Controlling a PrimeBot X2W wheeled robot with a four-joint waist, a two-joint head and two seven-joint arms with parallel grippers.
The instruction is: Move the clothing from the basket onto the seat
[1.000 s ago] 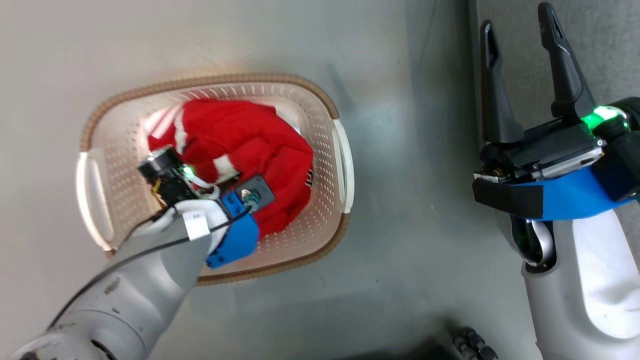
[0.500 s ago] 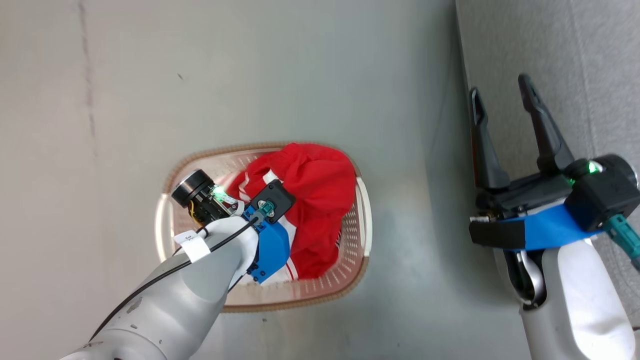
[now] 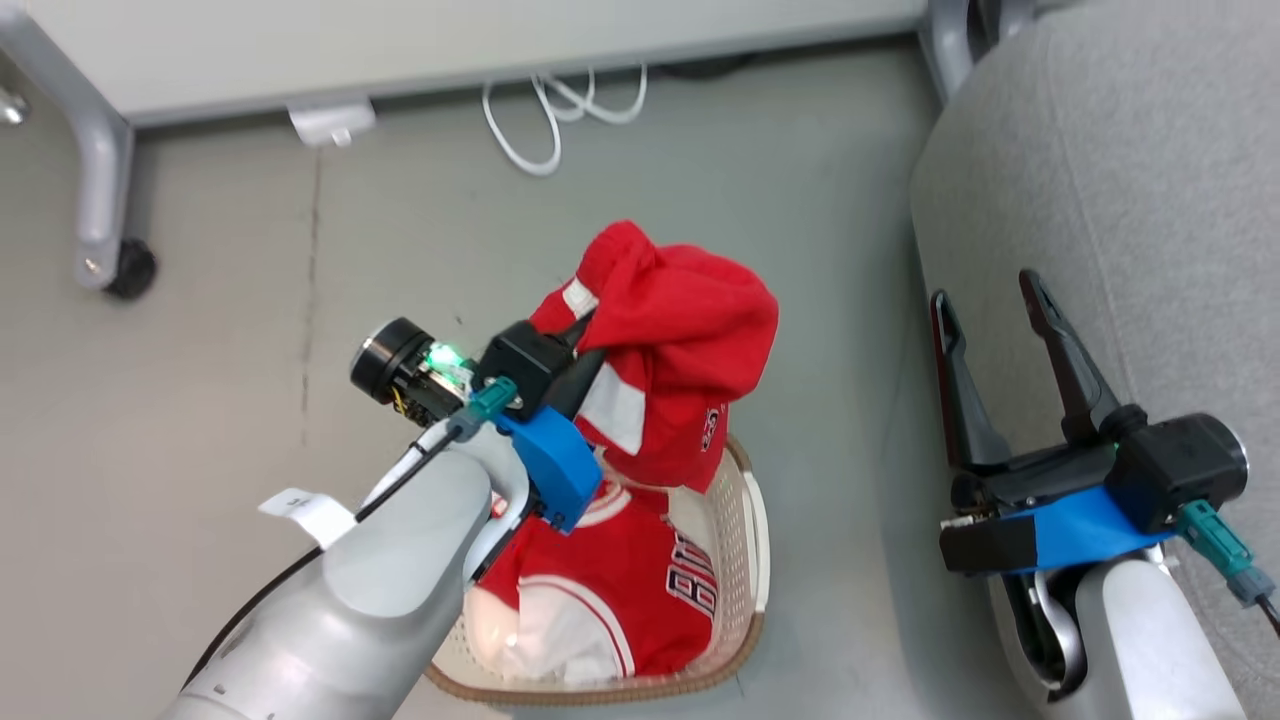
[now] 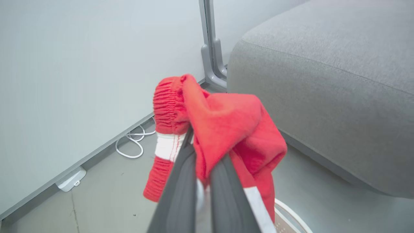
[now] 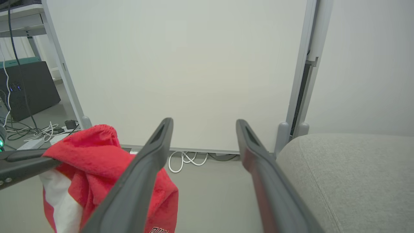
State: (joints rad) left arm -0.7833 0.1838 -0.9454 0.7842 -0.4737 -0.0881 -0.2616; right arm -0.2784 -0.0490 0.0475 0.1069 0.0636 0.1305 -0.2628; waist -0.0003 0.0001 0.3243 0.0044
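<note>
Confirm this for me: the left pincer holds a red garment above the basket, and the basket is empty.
Not empty. The head view shows the left pincer shut on the red garment above the basket, as you say, but a red-and-white jersey with lettering lies in the basket.

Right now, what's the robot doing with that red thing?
The robot's left gripper is shut on a red garment with a ribbed waistband, holding it up above the laundry basket. A red-and-white jersey lies in the basket. The right gripper is open and empty near the edge of the grey sofa seat. No clothing is on the part of the seat that shows.
</note>
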